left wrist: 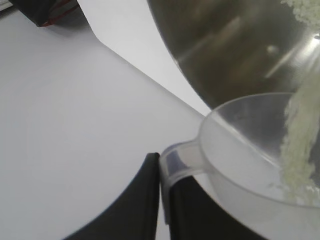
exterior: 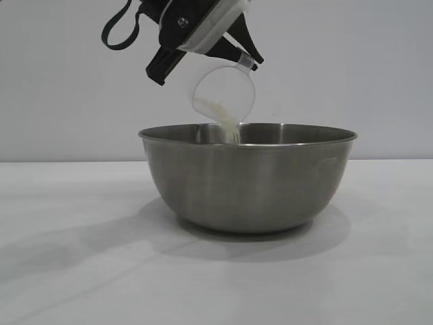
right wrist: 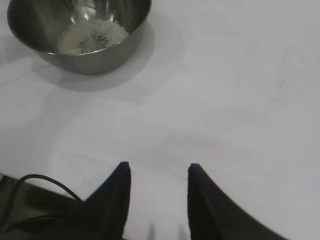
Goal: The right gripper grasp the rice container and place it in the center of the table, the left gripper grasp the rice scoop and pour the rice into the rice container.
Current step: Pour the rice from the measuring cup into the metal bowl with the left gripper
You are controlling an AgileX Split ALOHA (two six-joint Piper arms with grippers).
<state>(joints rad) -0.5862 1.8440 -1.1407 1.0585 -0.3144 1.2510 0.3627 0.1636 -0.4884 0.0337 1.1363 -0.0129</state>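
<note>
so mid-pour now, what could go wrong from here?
1. The left gripper holds the scoop only by its small handle; it could twist in the jaws as it tips.
2. The rice falls well inside the bowl rim, but grains may bounce onto the table.
3. The right gripper sits open and away, so nothing steadies the bowl if bumped.

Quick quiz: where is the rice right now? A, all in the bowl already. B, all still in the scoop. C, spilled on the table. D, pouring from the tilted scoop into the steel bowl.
D: the left gripper tilts the rice scoop over the rice container, and rice streams from its lip onto grains already inside.
</note>
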